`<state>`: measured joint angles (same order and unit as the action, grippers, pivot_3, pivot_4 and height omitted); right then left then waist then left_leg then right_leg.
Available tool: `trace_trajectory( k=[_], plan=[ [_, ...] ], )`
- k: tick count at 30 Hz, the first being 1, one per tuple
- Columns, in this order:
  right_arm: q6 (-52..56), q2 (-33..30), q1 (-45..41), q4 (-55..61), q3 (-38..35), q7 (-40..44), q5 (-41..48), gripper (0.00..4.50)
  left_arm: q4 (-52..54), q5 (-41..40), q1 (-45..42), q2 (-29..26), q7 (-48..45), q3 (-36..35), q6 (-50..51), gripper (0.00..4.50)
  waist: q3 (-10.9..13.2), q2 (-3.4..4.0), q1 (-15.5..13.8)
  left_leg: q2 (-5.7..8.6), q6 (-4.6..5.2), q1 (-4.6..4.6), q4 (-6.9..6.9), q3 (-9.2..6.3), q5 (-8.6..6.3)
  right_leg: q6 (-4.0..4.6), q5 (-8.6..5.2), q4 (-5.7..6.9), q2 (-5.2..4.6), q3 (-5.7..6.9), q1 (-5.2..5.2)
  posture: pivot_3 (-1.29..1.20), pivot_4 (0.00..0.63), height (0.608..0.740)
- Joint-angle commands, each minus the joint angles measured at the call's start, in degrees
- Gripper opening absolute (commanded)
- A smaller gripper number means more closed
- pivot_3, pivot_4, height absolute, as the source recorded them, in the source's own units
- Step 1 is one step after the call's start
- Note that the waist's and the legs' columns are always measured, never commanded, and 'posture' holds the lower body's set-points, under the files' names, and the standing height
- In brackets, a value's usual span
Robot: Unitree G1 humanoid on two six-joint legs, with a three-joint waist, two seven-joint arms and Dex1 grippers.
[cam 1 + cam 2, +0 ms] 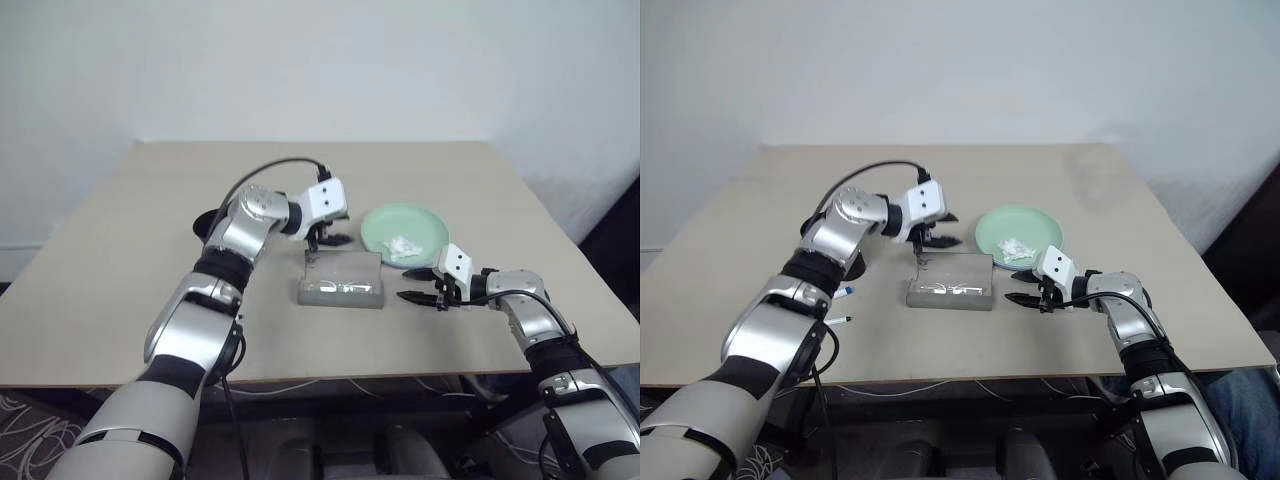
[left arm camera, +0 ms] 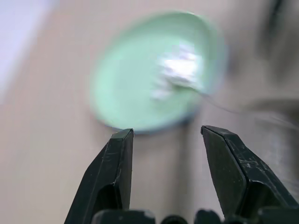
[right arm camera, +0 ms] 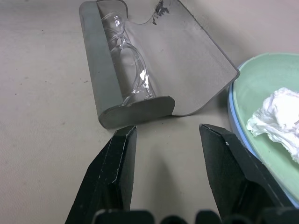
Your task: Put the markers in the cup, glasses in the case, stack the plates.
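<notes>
Plainly enough, found the glasses (image 3: pixel 133 70) lying in the tray of the case (image 1: pixel 340 280), with the grey lid (image 3: pixel 182 56) folded back flat on the far side. Saw the left gripper (image 2: pixel 166 132) over the lid's far edge, its black fingers apart and empty. Saw the right gripper (image 3: pixel 167 128) low over the table (image 1: pixel 120 260) just right of the case, likewise spread and carrying nothing. Noted the mint green plate (image 1: pixel 385 222) resting on the light blue plate (image 3: pixel 232 109) to the far right of the case, a crumpled white scrap (image 1: pixel 405 246) on top. Spotted two markers (image 1: pixel 845 292) lying on the table left of the case, partly hidden by the left arm; could not make out the cup with any certainty. Judged the step in hand to be shutting the lid over the glasses. Needed, for that, one finger hooked under the lid's far edge and a swing toward the near side, not a downward press. Would have done well to brace the case's right end with the right gripper against sliding, and to check that no temple arm stuck up above the tray before the lid came down.
</notes>
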<state>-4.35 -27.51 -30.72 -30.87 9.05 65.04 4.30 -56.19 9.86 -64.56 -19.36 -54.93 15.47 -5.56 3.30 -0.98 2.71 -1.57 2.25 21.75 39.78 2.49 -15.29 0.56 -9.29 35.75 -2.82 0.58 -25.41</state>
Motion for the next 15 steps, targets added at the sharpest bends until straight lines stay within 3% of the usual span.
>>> trace_trajectory(
  k=[1,4,15],
  plan=[
    [-1.1,0.1,-1.6,0.8,-0.7,-0.5,0.5,2.32,-4.3,3.2,-1.9,-0.1,7.0,0.5,-3.7,1.20,0.0,0.00,0.0,0.00,0.00,-0.02,-0.03,0.00,0.00,0.00,0.00,0.01,0.00,0.00,0.00,0.00,0.000,0.721],
    [-1.0,0.1,-1.7,1.2,-1.1,-0.5,1.0,2.32,-8.0,7.1,-2.0,0.3,11.1,3.0,-5.7,0.15,0.0,-0.01,-0.1,-0.01,0.00,-0.01,-0.04,-0.03,0.00,0.00,0.00,0.04,0.02,0.04,-0.02,0.00,0.000,0.721],
    [2.8,-0.3,-1.0,6.6,-3.1,0.7,5.8,2.32,-13.7,9.8,0.2,1.8,9.2,4.7,-8.2,0.15,0.0,-0.01,-0.1,0.02,-0.01,0.07,-0.03,-0.02,0.00,0.00,0.00,-0.01,-0.01,0.05,-0.03,0.00,0.000,0.721]
  ],
)
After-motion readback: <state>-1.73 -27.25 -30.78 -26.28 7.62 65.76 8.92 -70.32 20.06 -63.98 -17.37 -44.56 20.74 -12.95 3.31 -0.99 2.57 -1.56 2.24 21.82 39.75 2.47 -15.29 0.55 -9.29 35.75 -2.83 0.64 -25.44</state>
